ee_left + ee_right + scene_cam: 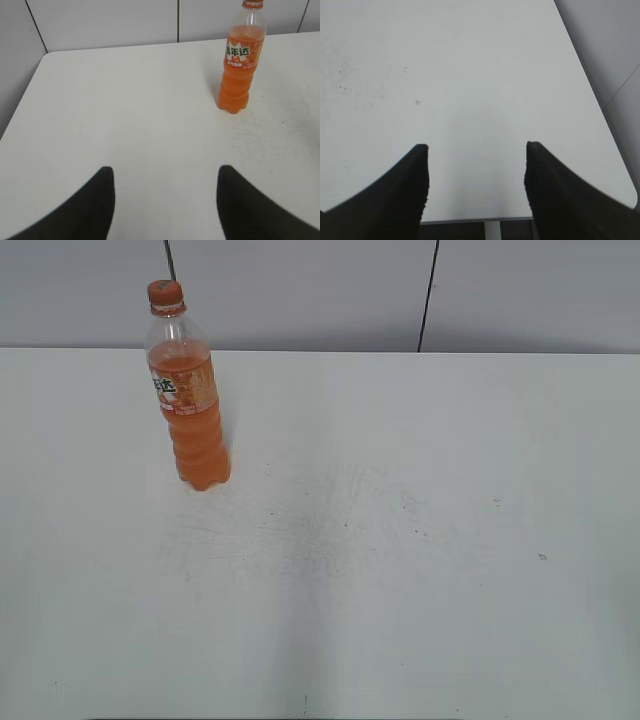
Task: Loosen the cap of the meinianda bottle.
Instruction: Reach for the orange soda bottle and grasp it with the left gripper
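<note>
The meinianda bottle (190, 400) stands upright at the back left of the white table (400, 540), with the orange cap (164, 292) on its neck. It also shows in the left wrist view (239, 65), far ahead and to the right, with the cap (253, 3) cut by the top edge. My left gripper (165, 172) is open and empty, well short of the bottle. My right gripper (475, 147) is open and empty over the table's near right part. No gripper shows in the exterior view.
The table's left edge and rounded corner (42, 55) show in the left wrist view. The near edge (470, 219) and right edge (600, 110) show in the right wrist view. A grey panelled wall (400, 290) stands behind the table.
</note>
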Available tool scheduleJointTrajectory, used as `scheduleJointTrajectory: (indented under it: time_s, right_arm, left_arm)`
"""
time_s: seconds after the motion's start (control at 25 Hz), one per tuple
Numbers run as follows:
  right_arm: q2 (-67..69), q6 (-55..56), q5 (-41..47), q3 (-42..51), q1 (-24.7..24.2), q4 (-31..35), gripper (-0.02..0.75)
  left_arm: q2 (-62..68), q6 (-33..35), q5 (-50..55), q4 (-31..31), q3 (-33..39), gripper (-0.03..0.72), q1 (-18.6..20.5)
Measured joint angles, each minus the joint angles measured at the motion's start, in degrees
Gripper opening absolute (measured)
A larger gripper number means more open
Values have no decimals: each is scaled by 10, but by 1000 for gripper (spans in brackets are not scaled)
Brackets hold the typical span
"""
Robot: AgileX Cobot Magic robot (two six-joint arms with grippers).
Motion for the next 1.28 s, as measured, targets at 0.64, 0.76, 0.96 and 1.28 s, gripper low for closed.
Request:
scheduleJointTrajectory:
  time_s: [0.64, 0.76, 0.96, 1.28]
  right_arm:
    - [0, 0, 0, 0, 0, 0, 459]
    - [0, 0, 0, 0, 0, 0, 459]
    - [0, 0, 0, 0, 0, 0, 459]
    - [0, 0, 0, 0, 0, 0, 459]
  left_arm:
    - [0, 0, 0, 0, 0, 407, 0]
    - [5, 0, -12, 0, -11, 407, 0]
    - [72, 0, -68, 0, -61, 407, 0]
    - [253, 6, -280, -7, -79, 407, 0]
